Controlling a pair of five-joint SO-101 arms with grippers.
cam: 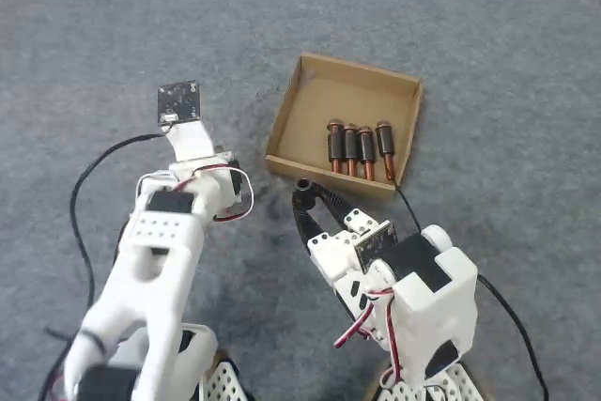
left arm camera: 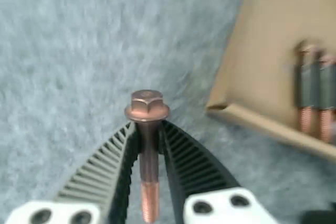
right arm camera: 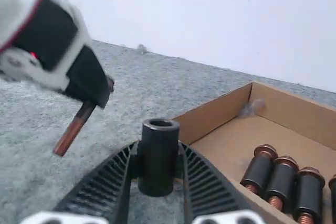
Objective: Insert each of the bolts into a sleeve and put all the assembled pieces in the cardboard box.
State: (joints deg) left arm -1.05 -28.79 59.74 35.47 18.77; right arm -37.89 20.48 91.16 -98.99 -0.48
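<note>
My left gripper [left arm camera: 147, 129] is shut on a copper bolt [left arm camera: 147, 109], its hex head beyond the fingertips and its threaded end back between the fingers. My right gripper [right arm camera: 157, 153] is shut on a black sleeve [right arm camera: 159, 135], held upright with its open end up. In the right wrist view the left gripper [right arm camera: 86, 85] hangs beside and above the sleeve, the bolt [right arm camera: 73, 129] slanting down, apart from the sleeve. From above, the sleeve [cam: 303, 186] sits just in front of the cardboard box [cam: 291, 105], in the right gripper [cam: 312, 202].
Several assembled bolt-and-sleeve pieces [cam: 357, 147] lie side by side in the box, near its front wall. Grey carpet covers the table. Black cables trail by both arm bases. A white wall [right arm camera: 220, 19] rises behind the table.
</note>
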